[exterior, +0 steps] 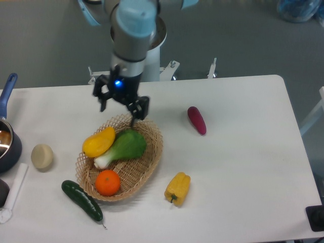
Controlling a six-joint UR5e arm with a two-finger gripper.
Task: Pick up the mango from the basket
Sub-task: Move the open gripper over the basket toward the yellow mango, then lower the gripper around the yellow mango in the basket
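Observation:
The mango point(98, 142) is a smooth yellow oval with an orange blush. It lies at the left side of the tan wicker basket point(150, 161), touching a green leafy vegetable point(126, 146). A round orange point(107, 183) sits at the basket's near end. My gripper point(120, 107) hangs over the basket's far rim, above and to the right of the mango. Its jaws stand apart with nothing between them, clear of the fruit.
A yellow bell pepper point(177, 188) lies right of the basket and a dark cucumber point(82, 200) to its lower left. A purple vegetable point(196, 120) lies to the right. A beige round item point(42, 156) and a blue-handled pot point(7, 144) sit at the left edge.

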